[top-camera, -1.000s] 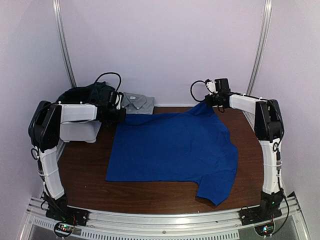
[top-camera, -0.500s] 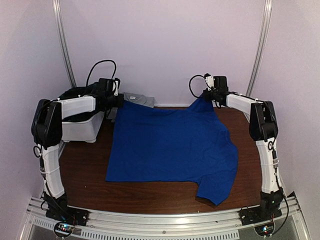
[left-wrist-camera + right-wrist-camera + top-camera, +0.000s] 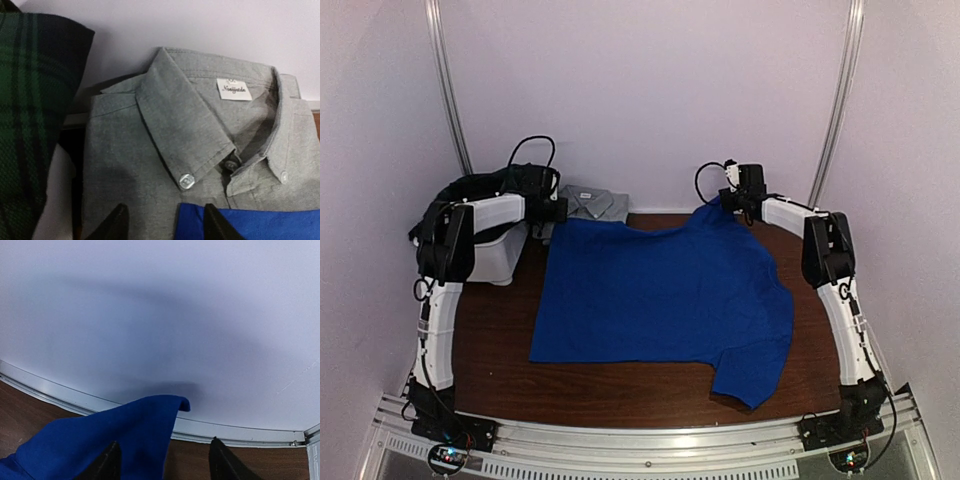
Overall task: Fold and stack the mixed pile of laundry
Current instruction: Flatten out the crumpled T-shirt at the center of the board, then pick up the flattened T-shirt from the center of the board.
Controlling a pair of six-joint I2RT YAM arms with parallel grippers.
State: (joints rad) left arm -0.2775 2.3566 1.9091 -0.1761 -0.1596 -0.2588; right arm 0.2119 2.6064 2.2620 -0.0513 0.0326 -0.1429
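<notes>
Left pincer [image 3: 165,222] stands with its fingers apart, clamping nothing, over the far corner of the blue T-shirt [image 3: 660,290] at 11 o'clock on the worktop [image 3: 490,350]. Right pincer [image 3: 165,462] is parted too, at 1 o'clock, with a peak of blue cloth standing up between its fingers. The T-shirt lies spread across the middle. A folded grey collared shirt [image 3: 200,125] lies against the wall at 12 o'clock from the left pincer. The green tartan skirt [image 3: 25,125] tops the white basket [image 3: 490,262] at 10 o'clock.
</notes>
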